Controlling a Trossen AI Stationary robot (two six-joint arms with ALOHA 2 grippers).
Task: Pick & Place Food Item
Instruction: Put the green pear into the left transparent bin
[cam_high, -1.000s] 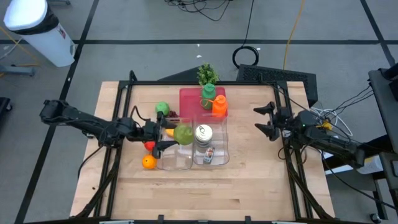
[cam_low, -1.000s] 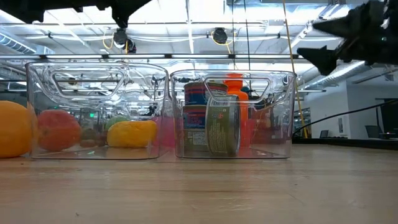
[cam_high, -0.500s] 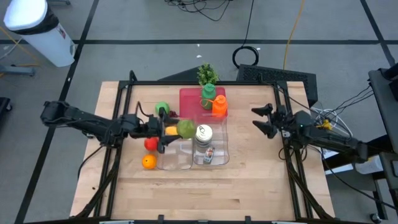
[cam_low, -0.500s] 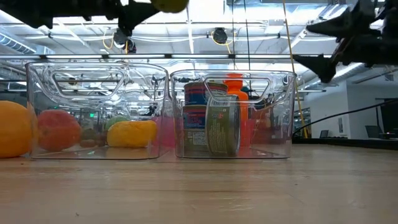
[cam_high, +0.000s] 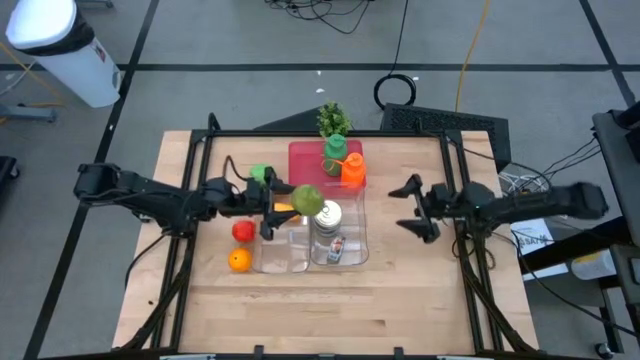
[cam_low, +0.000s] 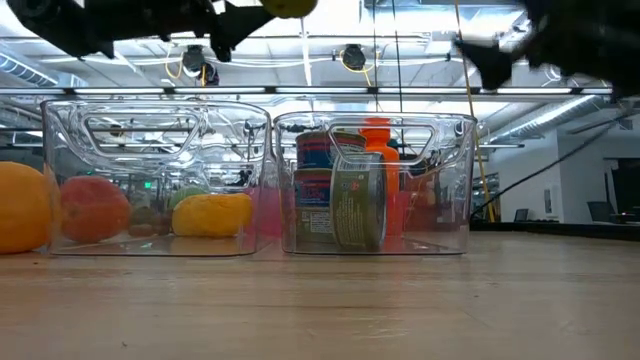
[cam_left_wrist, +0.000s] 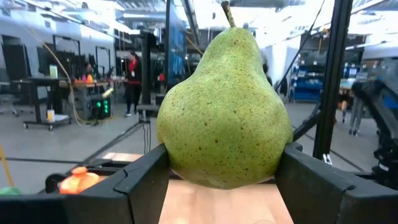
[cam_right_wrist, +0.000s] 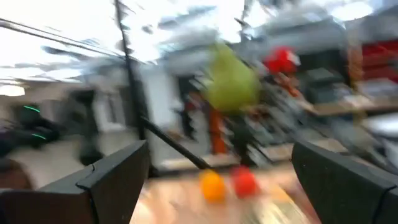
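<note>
A speckled green pear (cam_left_wrist: 224, 106) sits upright, stem up, in my left gripper (cam_high: 290, 206), which is shut on it above two clear bins. In the low view the pear (cam_low: 290, 6) shows at the top edge. The left bin (cam_high: 281, 250) holds a yellow fruit (cam_low: 211, 214); the right bin (cam_high: 337, 240) holds cans (cam_low: 340, 195). My right gripper (cam_high: 410, 208) hangs open over the table to the right of the bins, facing them, touching nothing. My left gripper pinches the pear by its wide lower body (cam_left_wrist: 180, 155), one finger (cam_left_wrist: 146, 177) on each side. The fingers come level from the table's left. The pear stands upright in the hold, lifted clear above the bins.
An orange (cam_high: 238, 261) and a red fruit (cam_high: 242, 231) lie left of the bins, a green fruit (cam_high: 262, 174) behind them. A red board (cam_high: 308, 160) at the far side carries a green bottle (cam_high: 334, 152) and an orange bottle (cam_high: 353, 168); leafy greens (cam_high: 333, 118) lie beyond it.
My left gripper has carried the pear toward the table's right, from over the left bin toward the divide between the bins, still shut on it. My right gripper has moved toward the table's left, nearer the bins, staying open.
</note>
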